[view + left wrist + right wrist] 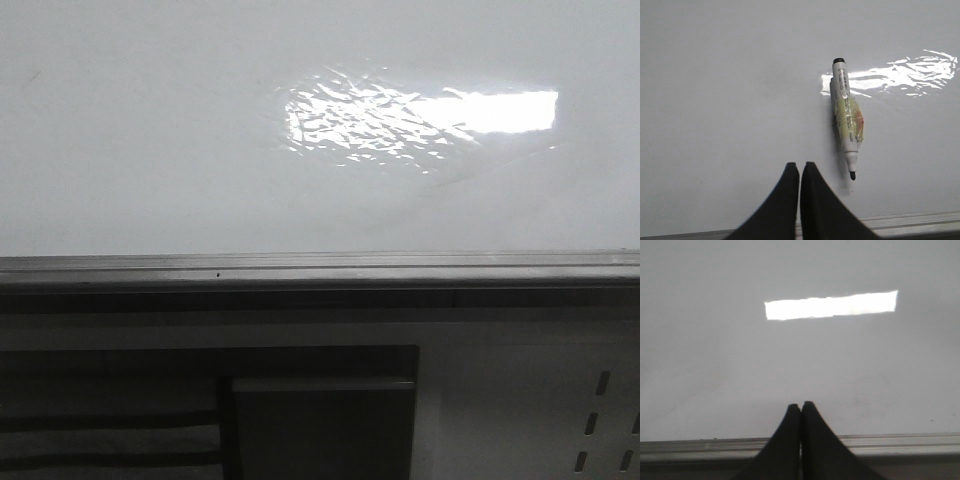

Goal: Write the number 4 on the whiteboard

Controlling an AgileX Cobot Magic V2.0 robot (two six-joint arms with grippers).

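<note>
- Bare glossy whiteboard (150,130) fills the front view; no 4 drawn.
- Marker (846,117) lies uncapped, centre-right in the left wrist view.
- Left gripper (799,172) and right gripper (800,411): jaws closed, empty.
- Advice: spread the left jaws, then grasp the marker mid-barrel.

**Gloss, brushed metal and matt black plastic**

On my feeds the whiteboard (150,150) looks smooth and highly glossy, throwing back a bright reflection that ripples as if the surface film were slightly uneven. Its edge rail (320,268) reads as dull grey metal with fine lengthwise lines. Below it I see a dark grey perforated panel (560,400), flat and matt. The marker (846,120) seems smooth plastic with a shiny wrap around its barrel. The left gripper (800,170) and right gripper (801,409) fingers look matt black, possibly plastic.
</note>
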